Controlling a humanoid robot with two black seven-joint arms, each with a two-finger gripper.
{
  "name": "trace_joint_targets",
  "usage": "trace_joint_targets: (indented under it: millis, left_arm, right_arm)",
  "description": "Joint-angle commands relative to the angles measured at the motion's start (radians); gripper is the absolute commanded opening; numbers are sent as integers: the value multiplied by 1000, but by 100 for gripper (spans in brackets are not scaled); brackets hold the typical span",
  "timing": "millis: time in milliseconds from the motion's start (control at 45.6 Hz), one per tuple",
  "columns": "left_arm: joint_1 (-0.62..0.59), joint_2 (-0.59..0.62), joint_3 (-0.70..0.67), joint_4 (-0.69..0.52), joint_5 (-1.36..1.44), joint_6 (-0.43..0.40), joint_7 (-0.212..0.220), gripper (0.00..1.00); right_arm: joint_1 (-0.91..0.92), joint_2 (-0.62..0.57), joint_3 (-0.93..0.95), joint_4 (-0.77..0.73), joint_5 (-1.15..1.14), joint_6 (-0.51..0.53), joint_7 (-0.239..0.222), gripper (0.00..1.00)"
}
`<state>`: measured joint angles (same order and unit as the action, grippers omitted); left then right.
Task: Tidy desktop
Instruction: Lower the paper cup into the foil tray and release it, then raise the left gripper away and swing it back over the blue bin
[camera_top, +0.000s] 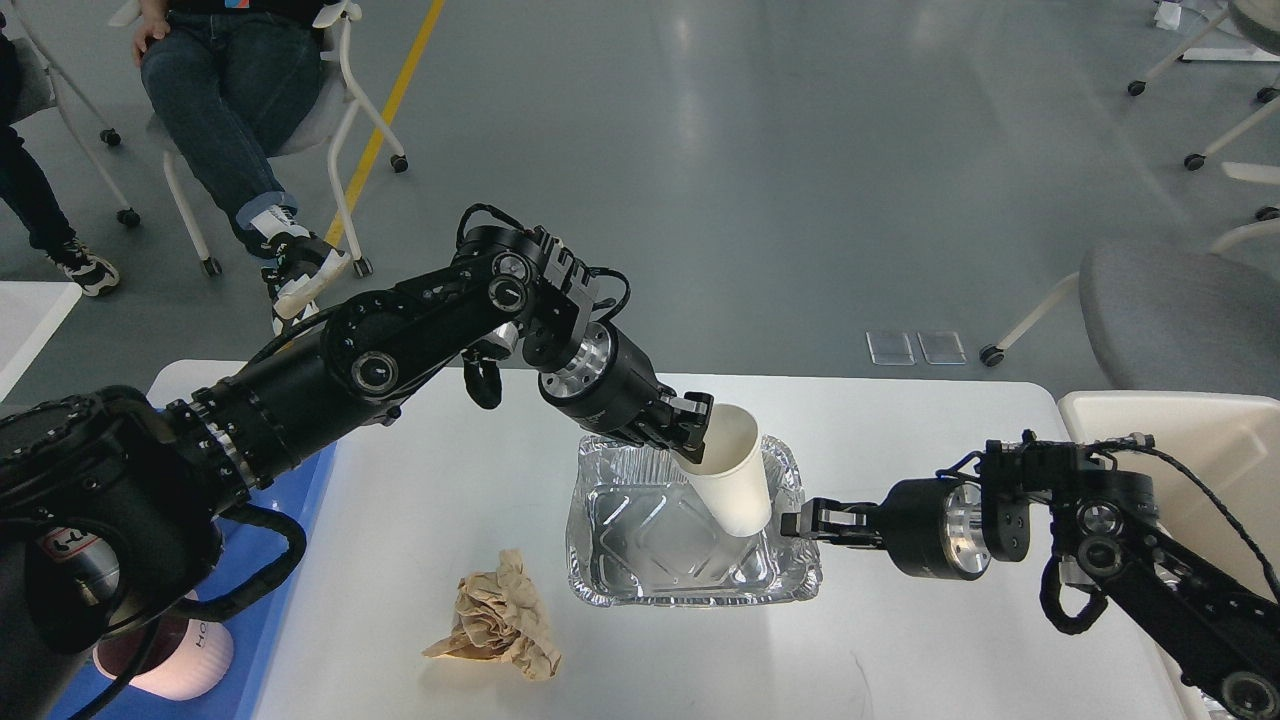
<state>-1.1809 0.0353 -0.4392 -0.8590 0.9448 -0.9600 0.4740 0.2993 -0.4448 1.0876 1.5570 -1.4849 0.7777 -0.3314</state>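
Two grippers are working over the white table (450, 500) in the head view: the left gripper (692, 437) is gripping a paper cup (733, 480) by its rim, tilted inside the foil tray (680, 590), while the right gripper (815, 520) appears to be pinching the tray's right edge. Releasing the tilted cup risks tipping it out; crumpled paper (500, 625) is lying nearby.

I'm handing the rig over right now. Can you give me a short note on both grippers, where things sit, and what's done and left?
Left gripper: shut on the paper cup rim, cup lowered into the foil tray, not released.
Right gripper: shut on the foil tray's right rim, steadying it.
Crumpled brown paper lies loose on the desktop, left of the tray.
Pink mug sits in the blue tray.
Left: release the cup, then likely collect the paper.
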Motion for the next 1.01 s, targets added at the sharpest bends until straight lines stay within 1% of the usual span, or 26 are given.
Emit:
trace_joint_targets:
  millis: [0, 22, 66, 110, 198, 219, 241, 263, 329, 395, 417, 680, 856, 988]
  left_arm:
    - [-3, 0, 2, 2, 3, 0, -2, 13]
    - [-3, 0, 0, 2, 6, 0, -3, 18]
    - [-3, -2, 0, 3, 9, 0, -5, 32]
    - [-3, -2, 2, 2, 9, 0, -8, 44]
    - [-9, -2, 0, 3, 8, 0, -11, 57]
    - [-11, -2, 0, 3, 8, 0, -12, 63]
    - [-13, 0, -1, 3, 6, 0, -15, 73]
    - [-13, 0, -1, 3, 5, 0, -15, 77]
    - [-16, 2, -1, 8, 5, 0, -15, 84]
    - [-16, 2, -9, 11, 5, 0, -15, 94]
    - [-16, 2, -12, 11, 5, 0, -15, 96]
    - [-48, 18, -69, 14, -26, 0, -15, 97]
    - [-55, 40, -150, 14, -34, 0, -14, 97]
    - [-52, 75, -205, 15, -40, 61, -3, 97]
  right_arm:
    - [0, 0, 0, 0, 0, 0, 0, 0]
    - [0, 0, 0, 0, 0, 0, 0, 0]
    - [0, 0, 0, 0, 0, 0, 0, 0]
    - [0, 0, 0, 0, 0, 0, 0, 0]
    - [0, 0, 0, 0, 0, 0, 0, 0]
    - [0, 0, 0, 0, 0, 0, 0, 0]
    - [-2, 0, 0, 2, 2, 0, 0, 0]
    - [0, -2, 0, 2, 2, 0, 0, 0]
    - [-2, -2, 0, 3, 2, 0, 0, 0]
    - [-2, -3, 1, 5, 2, 0, 2, 0]
    - [-3, -2, 2, 5, 2, 0, 0, 0]
    - [-6, -11, 2, 8, 5, 0, 0, 0]
    - [-6, -12, 2, 8, 5, 2, 0, 0]
    - [-6, -11, 2, 8, 5, 2, 0, 0]
